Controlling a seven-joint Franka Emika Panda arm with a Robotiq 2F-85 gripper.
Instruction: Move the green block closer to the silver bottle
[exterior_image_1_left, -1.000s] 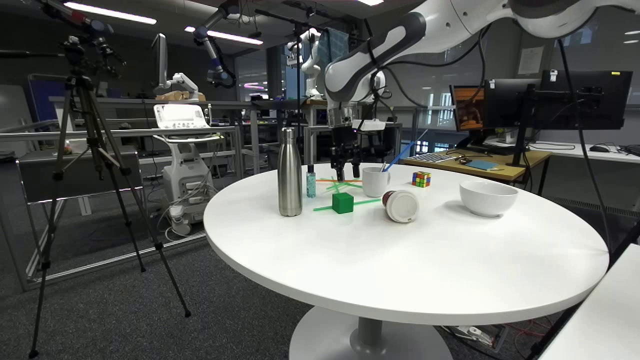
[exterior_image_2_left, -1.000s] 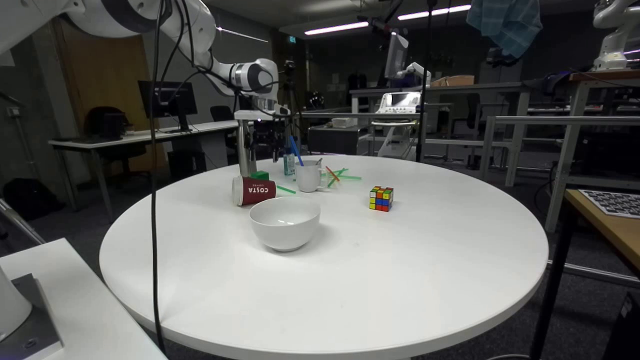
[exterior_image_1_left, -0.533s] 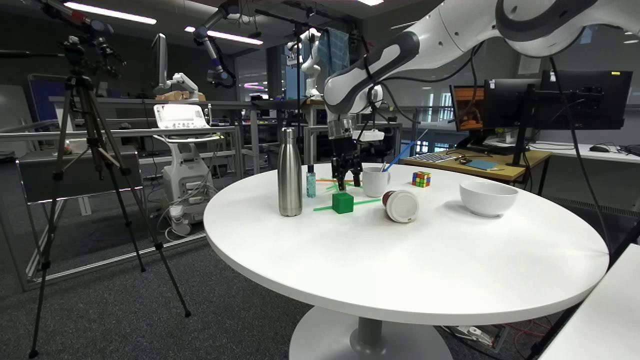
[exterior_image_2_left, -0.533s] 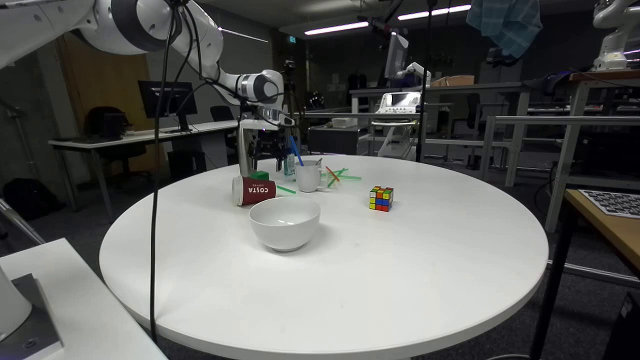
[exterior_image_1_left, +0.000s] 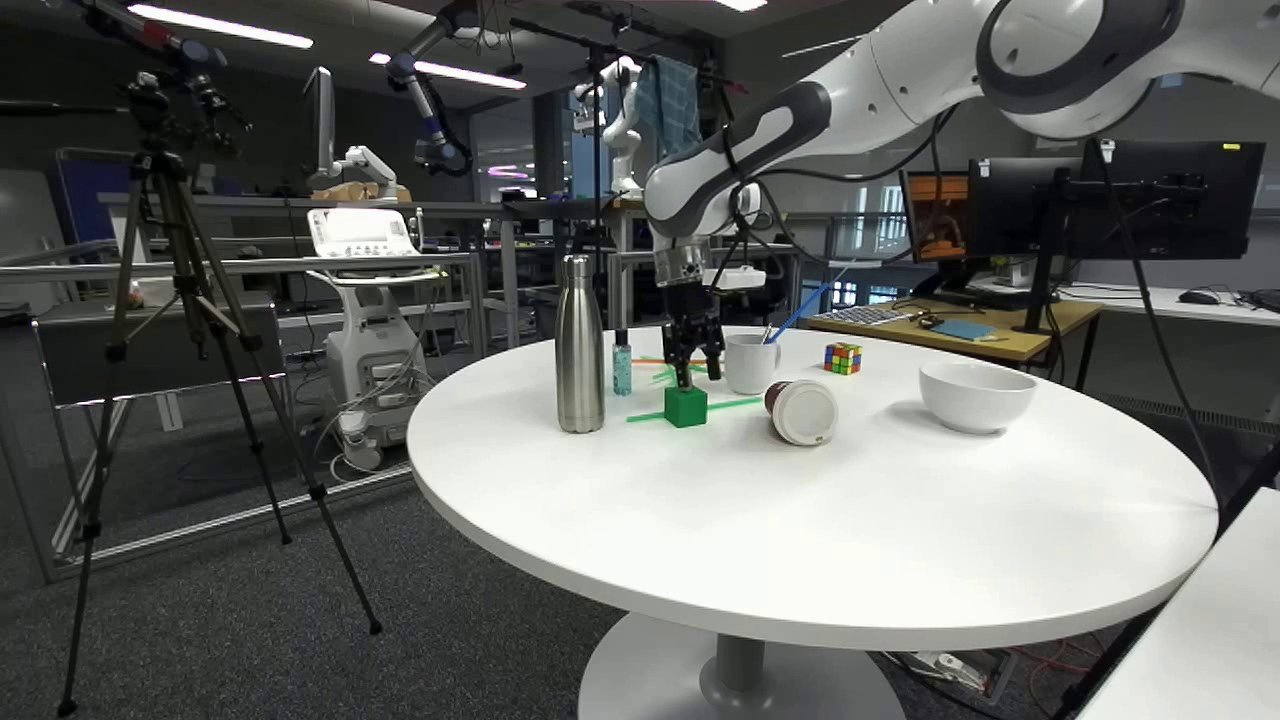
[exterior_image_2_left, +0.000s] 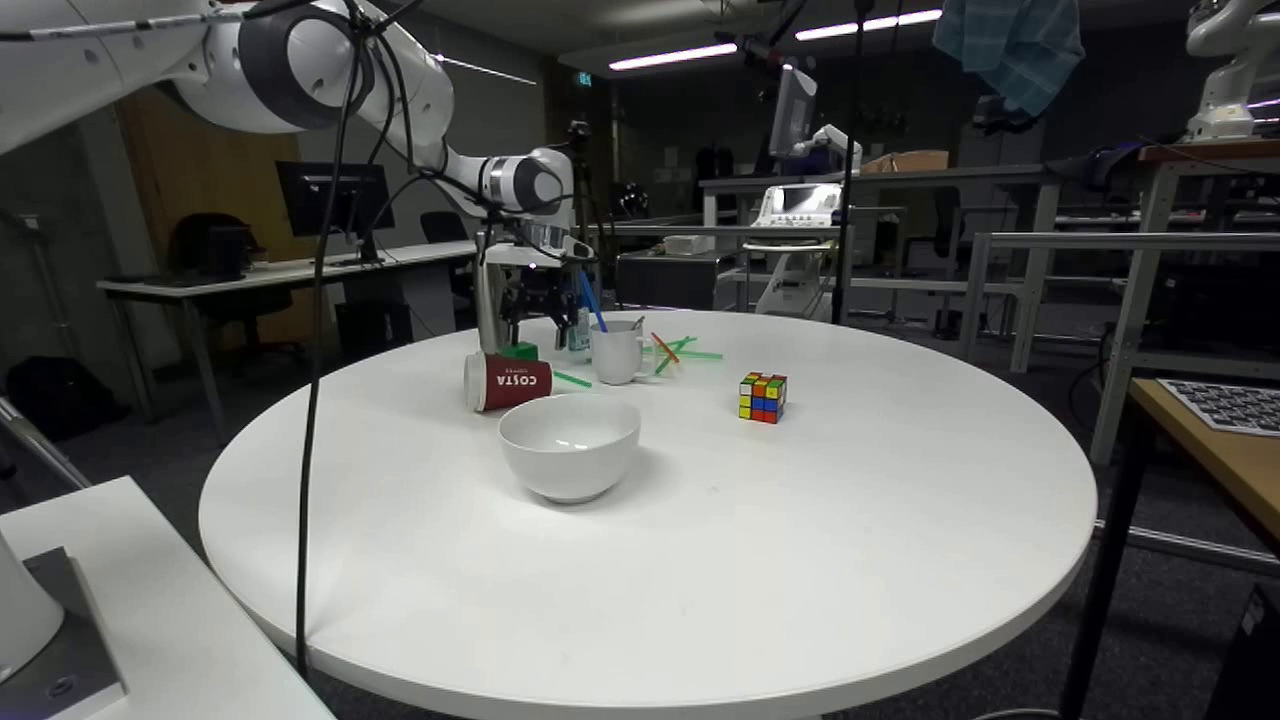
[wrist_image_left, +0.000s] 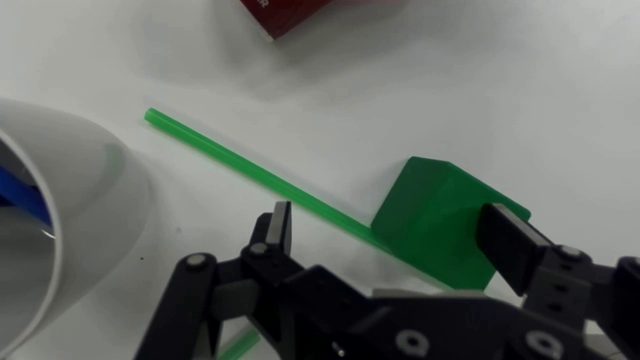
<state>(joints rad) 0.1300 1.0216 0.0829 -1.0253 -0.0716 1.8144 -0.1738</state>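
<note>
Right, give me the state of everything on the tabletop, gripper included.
Gripper: open.
Bottle: upright, capped.
Block: ungripped, apart from the bottle; whether a finger touches it is unclear.
Vial: upright, capped.
Coffee cup: on its side, lid on.
Mug: upright, blue stick leaning in it.
Straws: lying loose, some crossed.
Bowl: upright.
Puzzle cube: scrambled.

Wrist view: green block (wrist_image_left: 442, 220) partly hidden behind 1 finger (wrist_image_left: 505, 250); mug (wrist_image_left: 102, 200) cut off at left edge, red cup (wrist_image_left: 287, 14) at top.
</note>
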